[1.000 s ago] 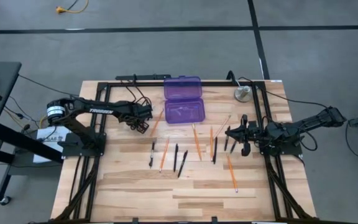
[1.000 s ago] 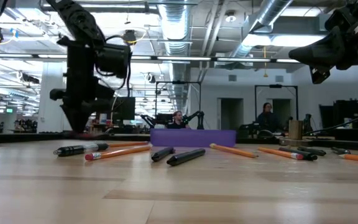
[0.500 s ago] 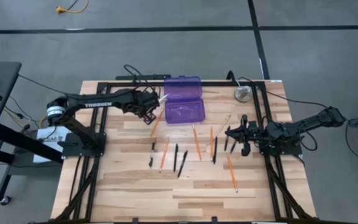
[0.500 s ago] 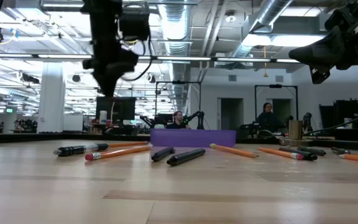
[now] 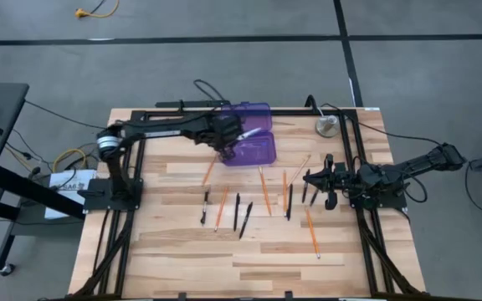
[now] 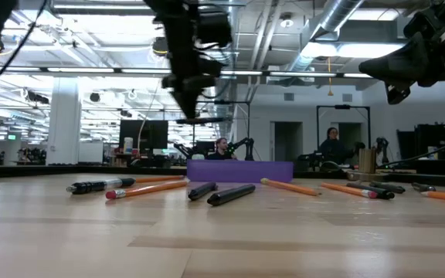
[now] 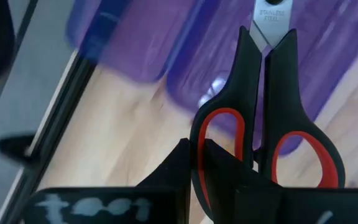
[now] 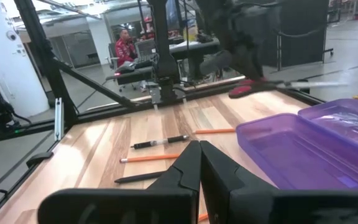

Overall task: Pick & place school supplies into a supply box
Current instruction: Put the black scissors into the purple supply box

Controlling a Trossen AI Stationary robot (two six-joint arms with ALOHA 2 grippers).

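Looking straight down from overhead, the left gripper (image 5: 227, 134) hangs over the near tray of the translucent purple plastic supply box (image 5: 258, 149), which lies open at the far middle of the pale wooden table (image 5: 182, 251), lid tray toward the far edge. Its fingers are clamped on the small red-handled scissors (image 5: 248, 135), blades pointing right across the box. Thin orange pencils (image 5: 265, 191) and slim black pens (image 5: 236, 211) lie scattered nearer than the box. The right gripper (image 5: 308, 178) is held up in the air at the right side of the table, fingers together, near a round grey metal disc (image 5: 326, 126) at the far right corner.

From table height, the left gripper (image 6: 188, 104) is up in the air above the purple box (image 6: 240, 171), well clear of the wood. A black pen (image 6: 230, 194) and an orange pencil (image 6: 145, 188) lie in front.

Past the left wrist, the scissors (image 7: 267, 118) fill the view, one red-lined black handle pinched between the dark fingers (image 7: 182, 168), steel blades over the purple plastic (image 7: 328, 56).

Past the right wrist, the closed fingers (image 8: 194, 165) point toward the box (image 8: 303, 149), with the scissors' red handle (image 8: 244, 89) held above it. A seated person (image 8: 127, 45) shows beyond the table.
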